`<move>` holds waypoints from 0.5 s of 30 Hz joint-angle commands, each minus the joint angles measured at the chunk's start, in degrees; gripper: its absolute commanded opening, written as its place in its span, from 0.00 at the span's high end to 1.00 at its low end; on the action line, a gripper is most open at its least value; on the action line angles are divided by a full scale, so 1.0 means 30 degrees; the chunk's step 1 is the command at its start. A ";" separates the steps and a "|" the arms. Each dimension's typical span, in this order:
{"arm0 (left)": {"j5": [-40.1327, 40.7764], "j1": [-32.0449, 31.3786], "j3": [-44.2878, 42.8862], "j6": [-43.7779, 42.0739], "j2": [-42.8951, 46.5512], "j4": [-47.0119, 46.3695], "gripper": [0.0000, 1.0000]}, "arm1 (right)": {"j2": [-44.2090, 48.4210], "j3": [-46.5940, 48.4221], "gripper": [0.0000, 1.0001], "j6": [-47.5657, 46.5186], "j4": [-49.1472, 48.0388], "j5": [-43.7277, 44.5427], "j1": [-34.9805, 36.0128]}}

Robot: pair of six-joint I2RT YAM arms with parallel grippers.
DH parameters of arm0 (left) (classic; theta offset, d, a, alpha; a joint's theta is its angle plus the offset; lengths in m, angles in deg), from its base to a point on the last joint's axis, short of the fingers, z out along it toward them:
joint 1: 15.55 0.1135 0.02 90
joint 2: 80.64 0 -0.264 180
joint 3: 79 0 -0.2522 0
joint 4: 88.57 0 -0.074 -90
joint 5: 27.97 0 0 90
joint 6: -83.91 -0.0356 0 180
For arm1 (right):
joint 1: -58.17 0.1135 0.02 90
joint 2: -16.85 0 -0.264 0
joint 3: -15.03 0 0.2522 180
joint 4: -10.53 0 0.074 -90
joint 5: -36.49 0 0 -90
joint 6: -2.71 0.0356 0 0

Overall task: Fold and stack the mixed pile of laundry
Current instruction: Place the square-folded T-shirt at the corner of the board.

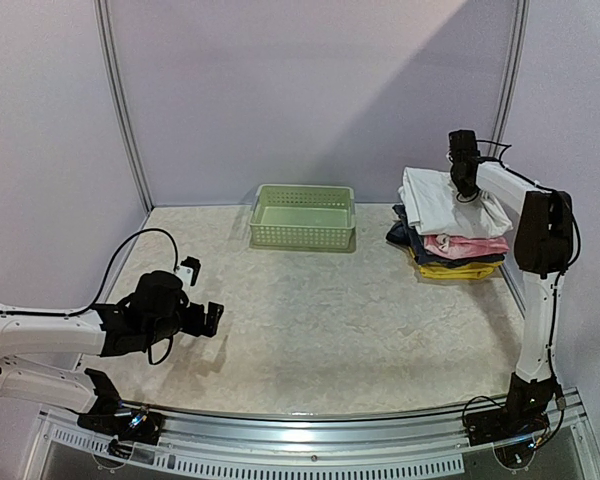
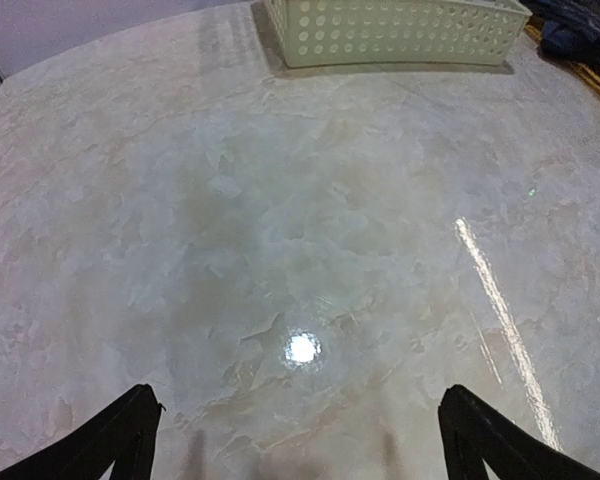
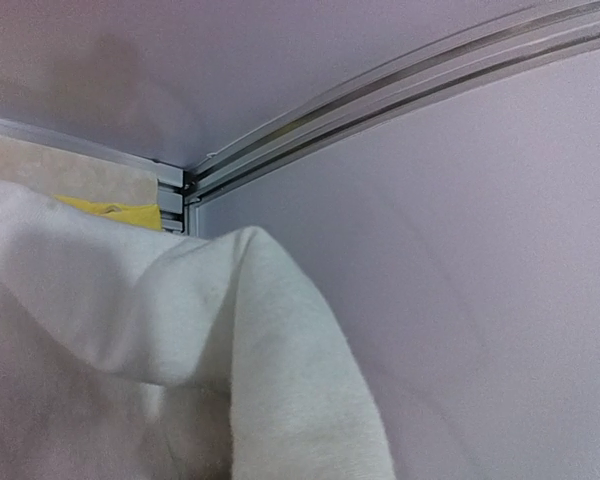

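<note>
Soft, even light; a glare spot and streak shine on the glossy surface [image 2: 280, 200], and the close white cloth [image 3: 130, 380] blurs.

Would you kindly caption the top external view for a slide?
Right gripper pinches the white garment atop the folded stack; left gripper hangs open over the table.

White tubular links and bulky black joints on the left arm [image 1: 50, 335] and right arm [image 1: 536, 330]; the left gripper [image 1: 202, 293] is black, a thin black cable [image 1: 130, 239] looping above its arm
</note>
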 commanded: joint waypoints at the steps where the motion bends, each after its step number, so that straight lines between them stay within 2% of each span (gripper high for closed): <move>1: 0.0174 -0.0189 -0.0341 -0.0093 0.0164 0.0158 0.00 | -0.0451 -0.0591 1.00 -0.1162 -0.1975 0.1396 -0.0545; 11: 0.0159 -0.0189 -0.0297 -0.0108 0.0263 0.0187 0.00 | -0.0623 -0.0977 0.98 -0.2568 -0.3006 0.2201 -0.0573; 12: 0.0154 -0.0189 -0.0291 -0.0108 0.0279 0.0187 0.01 | -0.0601 -0.0913 0.95 -0.2557 -0.2939 0.2302 -0.0573; 15: 0.0145 -0.0189 -0.0299 -0.0107 0.0310 0.0194 0.00 | -0.0390 -0.0721 0.68 -0.2128 -0.2889 0.2478 -0.0553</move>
